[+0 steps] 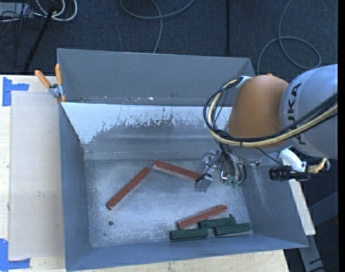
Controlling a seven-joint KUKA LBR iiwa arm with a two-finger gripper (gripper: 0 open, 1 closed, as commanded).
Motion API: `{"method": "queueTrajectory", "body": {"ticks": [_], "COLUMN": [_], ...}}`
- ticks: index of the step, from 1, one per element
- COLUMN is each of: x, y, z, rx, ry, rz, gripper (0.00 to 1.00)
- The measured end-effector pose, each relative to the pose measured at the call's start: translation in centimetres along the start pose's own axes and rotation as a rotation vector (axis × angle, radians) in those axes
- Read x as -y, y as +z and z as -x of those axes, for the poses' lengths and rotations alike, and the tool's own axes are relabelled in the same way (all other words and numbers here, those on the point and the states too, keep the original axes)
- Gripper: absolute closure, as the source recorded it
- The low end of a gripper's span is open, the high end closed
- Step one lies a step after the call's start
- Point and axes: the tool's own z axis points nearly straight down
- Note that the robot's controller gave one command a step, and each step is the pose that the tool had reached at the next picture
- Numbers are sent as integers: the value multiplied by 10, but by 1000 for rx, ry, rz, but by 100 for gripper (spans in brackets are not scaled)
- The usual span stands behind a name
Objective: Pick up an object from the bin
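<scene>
Grey metal bin (161, 135) takes up most of the view, speckled floor and all. Big KUKA arm (314, 112) with its orange cover (257, 106) comes in from the right. Down by the near wall there's a small cluster of dark green bars (214, 229), with a reddish-brown bar (201, 216) lying just above them. A tilted brown bar (128, 188) sits left of centre. The third brown bar (173, 169) lies mid-floor, and the gripper (204, 181) is right at its right-hand end. Open or clamped? Honestly can't tell.
</scene>
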Motion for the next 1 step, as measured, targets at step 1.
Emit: {"method": "queueTrajectory", "body": {"ticks": [1], "x": [0], "y": [-11], "z": [1], "rx": [-3], "ry": [-5], "rz": [-1], "gripper": [100]}}
